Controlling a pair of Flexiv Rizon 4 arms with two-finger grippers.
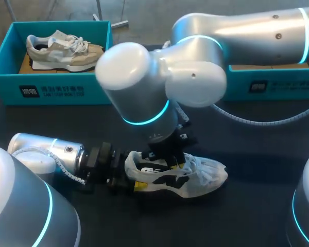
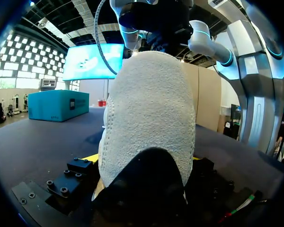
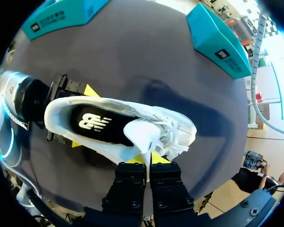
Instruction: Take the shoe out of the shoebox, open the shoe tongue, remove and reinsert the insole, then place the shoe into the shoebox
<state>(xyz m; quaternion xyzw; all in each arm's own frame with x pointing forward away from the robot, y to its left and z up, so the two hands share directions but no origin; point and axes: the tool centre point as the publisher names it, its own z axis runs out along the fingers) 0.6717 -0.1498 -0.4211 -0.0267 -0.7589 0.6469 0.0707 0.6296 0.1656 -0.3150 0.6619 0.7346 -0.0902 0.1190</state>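
Note:
A white shoe (image 1: pixel 198 177) lies on its sole on the black table, toe to the right. My left gripper (image 1: pixel 134 176) reaches in from the left, and its yellow tips press both sides of the heel (image 2: pixel 151 109). In the right wrist view those fingertips (image 3: pixel 89 90) flank the heel on two sides. From above, my right gripper (image 3: pixel 146 160) stands over the laces, shut on the white tongue (image 3: pixel 141 137), which is lifted. The black insole (image 3: pixel 97 123) shows inside the shoe. In the head view the right gripper (image 1: pixel 167 156) is partly hidden by its own arm.
A teal shoebox (image 1: pixel 51 92) at the back left holds a beige shoe (image 1: pixel 62 49). A second teal box (image 1: pixel 278 85) stands at the back right behind my right arm, whose grey cable (image 1: pixel 257 121) hangs over the table.

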